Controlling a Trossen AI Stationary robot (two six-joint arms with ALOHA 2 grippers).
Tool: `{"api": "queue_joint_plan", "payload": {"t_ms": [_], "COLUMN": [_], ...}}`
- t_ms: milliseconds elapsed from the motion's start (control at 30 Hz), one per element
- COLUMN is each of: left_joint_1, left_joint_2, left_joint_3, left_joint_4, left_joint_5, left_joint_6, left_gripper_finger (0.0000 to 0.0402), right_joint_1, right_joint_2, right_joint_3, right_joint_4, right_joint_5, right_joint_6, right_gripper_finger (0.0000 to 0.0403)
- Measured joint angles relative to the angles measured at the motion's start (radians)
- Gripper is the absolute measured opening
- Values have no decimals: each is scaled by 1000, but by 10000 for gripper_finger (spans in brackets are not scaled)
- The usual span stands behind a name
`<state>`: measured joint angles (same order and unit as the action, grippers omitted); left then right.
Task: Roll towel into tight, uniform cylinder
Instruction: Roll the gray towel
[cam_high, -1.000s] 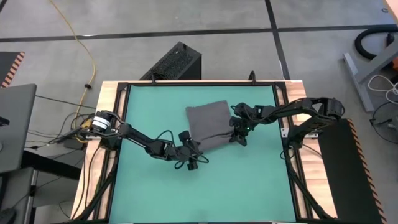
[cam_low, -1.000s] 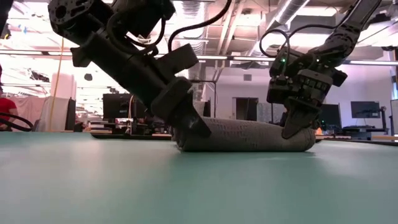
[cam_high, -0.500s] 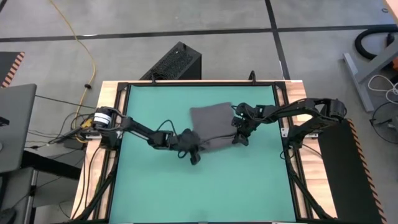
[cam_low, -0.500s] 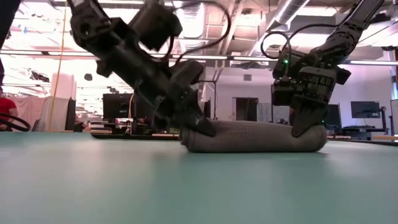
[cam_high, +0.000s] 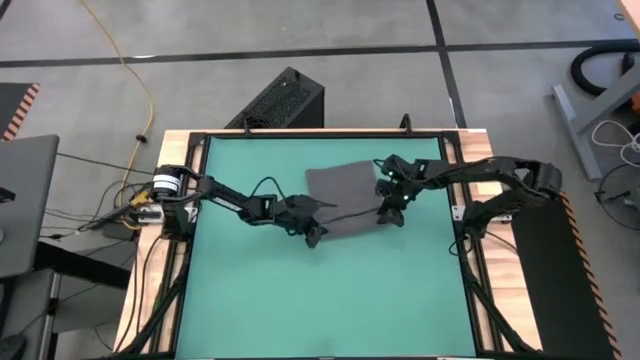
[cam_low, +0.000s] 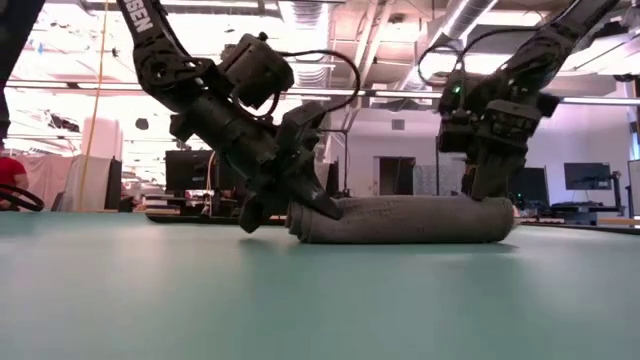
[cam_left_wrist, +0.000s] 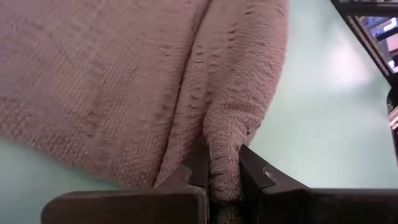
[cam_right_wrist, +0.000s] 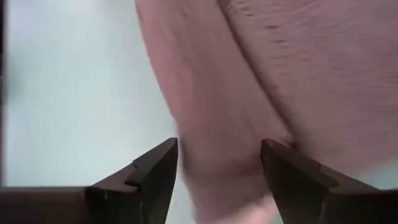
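With the left gripper pinched on one end of the half-rolled dark grey soft cloth towel mid-table and the right gripper spread wide over the other, both ends should turn together to keep it even.

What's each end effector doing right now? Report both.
Left end effector: closed, pinching a fold at the towel's rolled edge.
Right end effector: open, straddling the towel's other end, not gripping.

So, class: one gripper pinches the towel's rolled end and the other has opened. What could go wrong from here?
1. The right gripper is open, so that end of the towel could unroll.
2. The left gripper pinches only a small fold; pulling may drag it loose, leaving an uneven roll.
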<state>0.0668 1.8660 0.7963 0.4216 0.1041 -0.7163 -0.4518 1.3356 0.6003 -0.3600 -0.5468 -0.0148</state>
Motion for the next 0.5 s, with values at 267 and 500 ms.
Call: {"api": "queue_joint_plan", "payload": {"t_ms": [267,500], "left_joint_1": [65,90], "left_joint_2": [-1,-2], "left_joint_3": [0,1], "left_joint_4": [-44,-51], "left_joint_5": [98,125], "left_joint_6": [-64,-107], "left_gripper_finger": [21,25], "right_joint_1": [162,399], "right_joint_2": [-244,-287], "right_joint_3": [-35,-159], "right_joint_4": [73,371], "right_joint_5": [254,459], "right_joint_6": [-64,-11], "right_gripper_finger": [259,259]}}
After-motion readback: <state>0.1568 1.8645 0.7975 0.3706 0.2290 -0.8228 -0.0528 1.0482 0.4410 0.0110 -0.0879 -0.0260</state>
